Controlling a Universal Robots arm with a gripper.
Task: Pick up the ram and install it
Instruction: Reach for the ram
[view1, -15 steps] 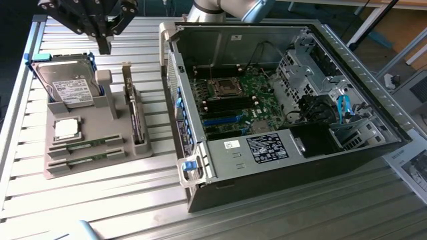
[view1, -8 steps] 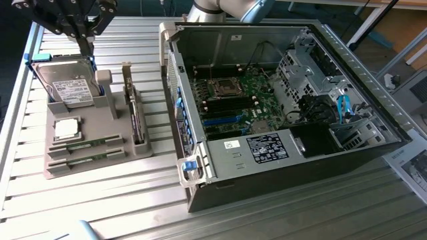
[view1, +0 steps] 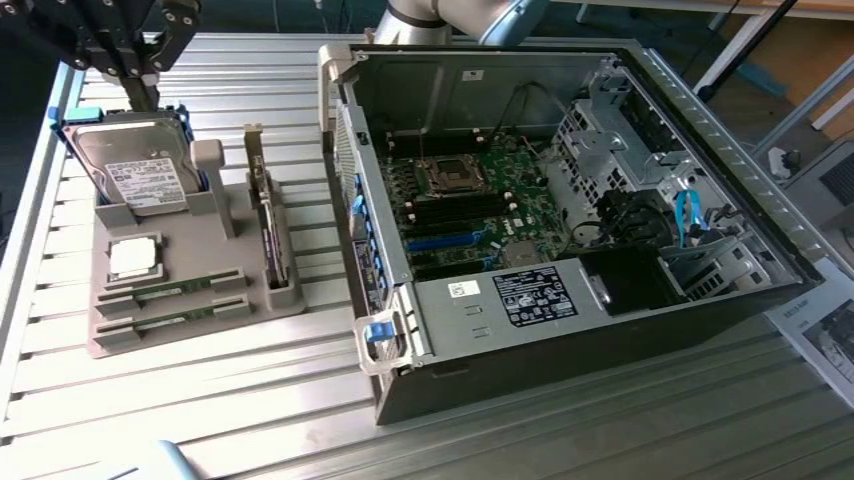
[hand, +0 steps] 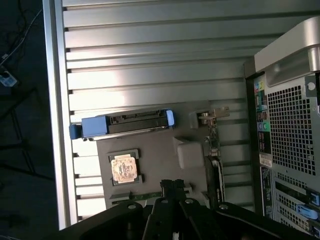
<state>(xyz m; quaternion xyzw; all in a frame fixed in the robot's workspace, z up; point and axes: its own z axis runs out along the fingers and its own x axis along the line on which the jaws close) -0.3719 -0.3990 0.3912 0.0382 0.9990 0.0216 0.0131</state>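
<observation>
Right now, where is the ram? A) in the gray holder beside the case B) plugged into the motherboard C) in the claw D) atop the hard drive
A: the ram lies flat in slots of the gray holder, next to the processor chip.

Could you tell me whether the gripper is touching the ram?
Apart. The exterior view shows the gripper by the hard drive's far end, while the ram lies in the grey holder, well clear.

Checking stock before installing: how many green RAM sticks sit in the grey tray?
2: one long green RAM stick next to the square silver processor chip, another at the grey tray's near edge.
</observation>
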